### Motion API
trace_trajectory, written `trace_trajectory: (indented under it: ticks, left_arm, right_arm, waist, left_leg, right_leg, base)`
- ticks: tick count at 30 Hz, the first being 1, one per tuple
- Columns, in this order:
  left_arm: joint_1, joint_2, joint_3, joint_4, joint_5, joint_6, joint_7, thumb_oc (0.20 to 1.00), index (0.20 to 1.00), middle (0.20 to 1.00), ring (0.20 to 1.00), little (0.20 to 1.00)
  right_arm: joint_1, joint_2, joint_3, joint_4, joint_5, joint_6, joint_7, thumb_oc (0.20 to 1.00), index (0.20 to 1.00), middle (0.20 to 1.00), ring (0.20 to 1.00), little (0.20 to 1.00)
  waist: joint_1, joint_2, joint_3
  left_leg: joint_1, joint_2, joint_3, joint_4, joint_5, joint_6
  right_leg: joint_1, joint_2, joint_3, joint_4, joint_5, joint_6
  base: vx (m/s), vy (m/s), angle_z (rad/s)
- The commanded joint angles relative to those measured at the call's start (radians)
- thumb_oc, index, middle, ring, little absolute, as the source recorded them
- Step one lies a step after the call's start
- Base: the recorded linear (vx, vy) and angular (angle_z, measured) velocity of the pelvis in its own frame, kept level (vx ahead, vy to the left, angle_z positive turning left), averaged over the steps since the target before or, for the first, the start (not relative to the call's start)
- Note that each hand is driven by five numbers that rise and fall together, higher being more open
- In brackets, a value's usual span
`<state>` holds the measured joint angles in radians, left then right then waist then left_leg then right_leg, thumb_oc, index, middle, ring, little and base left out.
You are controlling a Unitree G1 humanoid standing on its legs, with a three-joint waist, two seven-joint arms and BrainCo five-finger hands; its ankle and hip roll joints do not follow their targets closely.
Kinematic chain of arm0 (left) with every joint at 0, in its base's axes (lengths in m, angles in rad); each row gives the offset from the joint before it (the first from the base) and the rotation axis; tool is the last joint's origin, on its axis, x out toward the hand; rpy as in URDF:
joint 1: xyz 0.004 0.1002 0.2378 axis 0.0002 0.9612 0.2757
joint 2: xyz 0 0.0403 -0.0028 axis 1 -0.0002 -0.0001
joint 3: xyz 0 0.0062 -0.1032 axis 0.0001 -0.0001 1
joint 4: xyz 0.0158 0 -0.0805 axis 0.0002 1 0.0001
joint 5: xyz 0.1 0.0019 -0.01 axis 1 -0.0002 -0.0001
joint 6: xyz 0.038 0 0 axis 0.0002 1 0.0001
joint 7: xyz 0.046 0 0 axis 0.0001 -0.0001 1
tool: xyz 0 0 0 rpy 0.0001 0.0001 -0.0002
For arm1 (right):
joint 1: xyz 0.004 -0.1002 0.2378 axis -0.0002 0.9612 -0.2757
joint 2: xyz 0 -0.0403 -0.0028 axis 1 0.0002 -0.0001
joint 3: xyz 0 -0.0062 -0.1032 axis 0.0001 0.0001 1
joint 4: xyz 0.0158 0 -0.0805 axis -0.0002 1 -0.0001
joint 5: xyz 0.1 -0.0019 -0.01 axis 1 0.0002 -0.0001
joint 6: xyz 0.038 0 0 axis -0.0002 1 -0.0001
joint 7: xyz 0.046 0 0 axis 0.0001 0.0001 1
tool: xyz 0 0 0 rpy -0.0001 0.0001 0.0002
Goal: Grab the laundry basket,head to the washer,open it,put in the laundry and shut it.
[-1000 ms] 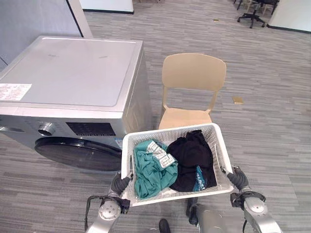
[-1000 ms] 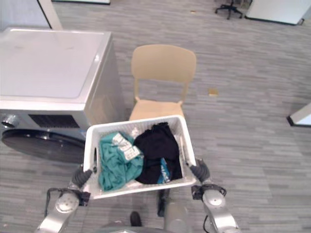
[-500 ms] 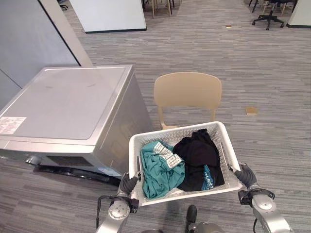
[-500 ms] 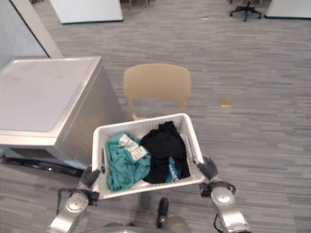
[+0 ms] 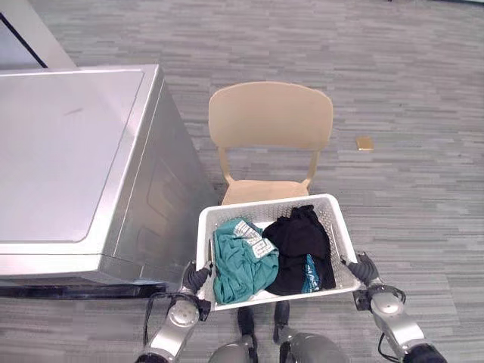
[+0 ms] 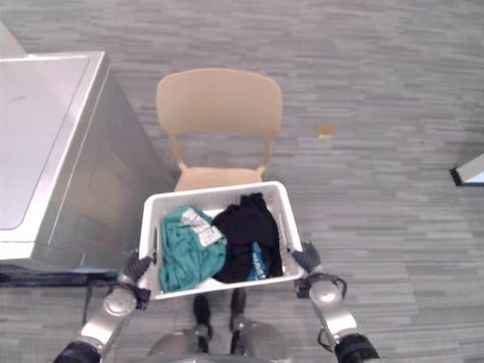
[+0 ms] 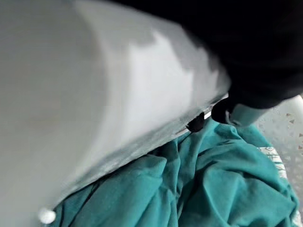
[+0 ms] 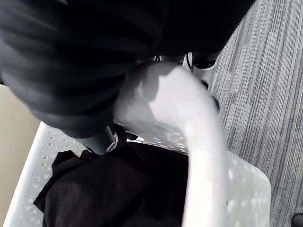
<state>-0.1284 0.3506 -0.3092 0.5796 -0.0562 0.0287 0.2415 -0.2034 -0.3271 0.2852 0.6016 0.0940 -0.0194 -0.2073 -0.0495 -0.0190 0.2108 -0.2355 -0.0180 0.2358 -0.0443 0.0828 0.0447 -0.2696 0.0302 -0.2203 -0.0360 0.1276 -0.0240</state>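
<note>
grey wood-look flooring covers the whole room, with one small tan square lying on it at the right of the frame. one washer takes up the left side, seen from above; its left part is cut off by the frame edge, and its front shows only as a thin dark strip at the bottom, so the door cannot be made out. one beige chair stands at centre, just beside the washer's right side, its seat partly hidden behind the basket.

one white laundry basket is in the lower centre, in front of the chair, carried between the two hands. it holds two bundles: a teal garment with a pale printed patch on the left, and a black garment on the right, with a scrap of blue at its lower edge.

the left hand is curled over the basket's left rim, and in the left wrist view a dark-tipped finger hooks over that rim above the teal cloth. the right hand clasps the right rim, and its wrist view shows a finger wrapped over the white edge beside the black cloth. most of each hand is hidden by its dark cover and the basket wall.
</note>
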Motion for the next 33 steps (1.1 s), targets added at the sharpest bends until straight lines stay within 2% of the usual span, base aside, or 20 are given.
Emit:
trace_trajectory:
  ticks: [1,6,7,8,9,19,24,26,33]
  left_arm:
    - [-0.151,-0.014,-0.023,-0.051,-0.017,-0.126,0.048,0.200,0.200,0.200,0.200,0.200]
    - [-0.266,-0.026,-0.058,0.076,-0.032,-0.139,0.106,0.200,0.200,0.200,0.200,0.200]
    - [-0.275,-0.026,-0.065,0.089,-0.028,-0.140,0.109,0.413,0.413,0.413,0.413,0.413]
    - [-0.279,-0.026,-0.070,0.097,-0.025,-0.140,0.109,0.900,0.900,0.900,0.900,0.900]
    - [-0.279,-0.026,-0.071,0.100,-0.028,-0.139,0.105,1.000,1.000,1.000,1.000,1.000]
    - [-0.146,-0.030,-0.018,-0.007,-0.052,-0.147,0.064,1.000,1.000,1.000,1.000,1.000]
    - [-0.059,-0.011,0.031,-0.081,-0.066,-0.154,0.027,1.000,1.000,1.000,1.000,1.000]
    - [0.010,0.015,0.066,-0.117,-0.046,-0.155,-0.003,1.000,1.000,1.000,1.000,1.000]
    - [0.156,0.043,0.120,-0.139,-0.019,-0.144,-0.082,1.000,1.000,1.000,1.000,1.000]
  right_arm:
    - [-0.061,0.059,0.034,-0.050,0.055,-0.068,-0.007,0.200,0.200,0.200,0.200,0.200]
    - [-0.192,0.106,0.100,0.038,0.053,-0.069,-0.051,0.200,0.200,0.200,0.200,0.200]
    - [-0.200,0.110,0.109,0.051,0.048,-0.069,-0.053,0.200,0.200,0.200,0.200,0.200]
    - [-0.202,0.111,0.117,0.057,0.039,-0.065,-0.054,0.366,0.366,0.366,0.366,0.366]
    - [-0.202,0.110,0.122,0.056,0.031,-0.063,-0.054,1.000,1.000,1.000,1.000,1.000]
    - [-0.076,0.077,0.084,-0.038,-0.021,-0.056,-0.035,1.000,1.000,1.000,1.000,1.000]
    - [-0.008,0.015,0.024,-0.111,-0.059,-0.060,-0.022,1.000,1.000,1.000,1.000,1.000]
    - [0.034,-0.036,-0.014,-0.147,-0.089,-0.058,0.001,1.000,1.000,1.000,1.000,1.000]
    - [0.144,-0.091,-0.095,-0.137,-0.082,-0.067,0.060,1.000,1.000,1.000,1.000,1.000]
  waist:
    - [0.027,-0.029,0.011]
    - [0.044,-0.029,0.048]
    - [0.045,-0.029,0.051]
    - [0.045,-0.028,0.052]
    - [0.044,-0.028,0.053]
    - [0.034,-0.021,0.020]
    - [0.032,-0.016,-0.005]
    - [0.035,-0.009,-0.012]
    - [0.037,0.006,-0.026]
  left_leg:
    - [0.010,0.032,-0.017,0.016,-0.086,-0.073]
    - [-0.054,0.026,-0.021,0.021,-0.058,-0.076]
    - [-0.055,0.027,-0.022,0.020,-0.056,-0.076]
    - [-0.054,0.027,-0.022,0.018,-0.055,-0.077]
    - [-0.052,0.027,-0.022,0.016,-0.053,-0.077]
    - [0.005,0.028,-0.017,0.013,-0.076,-0.073]
    - [0.060,0.026,-0.014,0.007,-0.091,-0.074]
    - [0.098,0.030,-0.016,0.002,-0.096,-0.077]
    - [0.172,0.035,-0.025,-0.010,-0.101,-0.082]
  right_leg:
    - [-0.023,-0.114,0.051,-0.007,-0.083,0.155]
    - [-0.080,-0.130,0.043,-0.013,-0.060,0.157]
    - [-0.082,-0.131,0.041,-0.013,-0.058,0.158]
    - [-0.082,-0.131,0.039,-0.014,-0.058,0.158]
    - [-0.081,-0.132,0.040,-0.014,-0.057,0.158]
    - [-0.032,-0.126,0.045,-0.015,-0.074,0.155]
    - [0.023,-0.113,0.044,-0.023,-0.089,0.155]
    - [0.064,-0.110,0.037,-0.026,-0.106,0.155]
    - [0.138,-0.104,0.022,-0.023,-0.137,0.151]
  base:
    - [-0.10,0.015,0.02]
    - [-0.05,0.013,0.03]
    - [0.00,0.000,0.00]
    - [0.00,0.000,0.00]
    - [0.00,0.000,0.00]
    - [0.06,0.000,-0.03]
    - [0.08,-0.022,-0.06]
    - [0.07,-0.050,-0.01]
    - [0.03,-0.048,0.02]
